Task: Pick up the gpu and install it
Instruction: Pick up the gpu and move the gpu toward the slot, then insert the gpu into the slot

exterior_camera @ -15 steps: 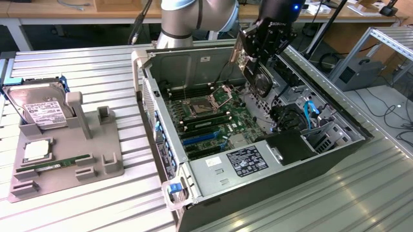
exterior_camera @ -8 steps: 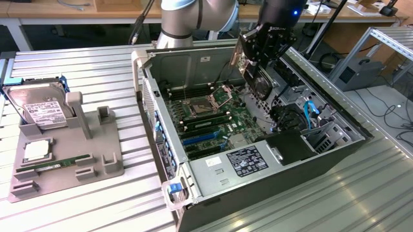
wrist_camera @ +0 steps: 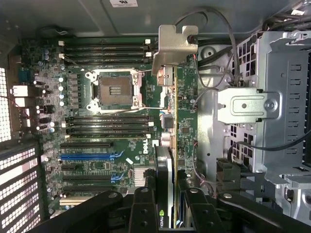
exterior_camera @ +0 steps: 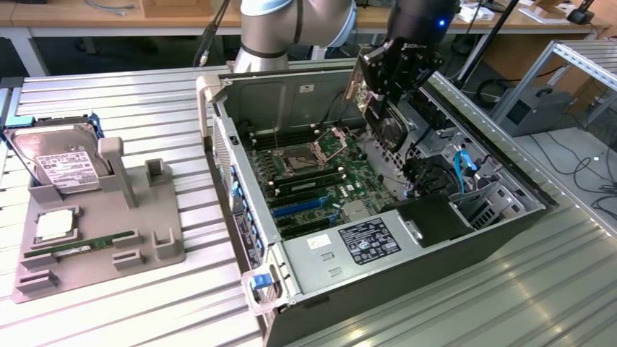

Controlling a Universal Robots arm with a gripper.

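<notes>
- Gripper [exterior_camera: 399,87] partly closed, clamped on both faces of the gpu [exterior_camera: 388,129]; the card hangs below the fingers [wrist_camera: 144,213].
- Gpu held on edge, clear of the table [exterior_camera: 501,289], over the open case [exterior_camera: 289,94].
- Silver bracket [wrist_camera: 173,44] is at the card's end farthest from the gripper.
- Motherboard [exterior_camera: 318,181] lies beneath the gripper. The card is above it, not in any slot.
- Cpu socket [wrist_camera: 115,90] and blue slots [wrist_camera: 87,156] are under the gripper, off to one side of the card.
- Drive cage [wrist_camera: 262,111] is on the card's other side.
- Grey holder [exterior_camera: 106,246] with a hard drive [exterior_camera: 63,166] sits on the table well apart from the gripper, outside the case.
</notes>
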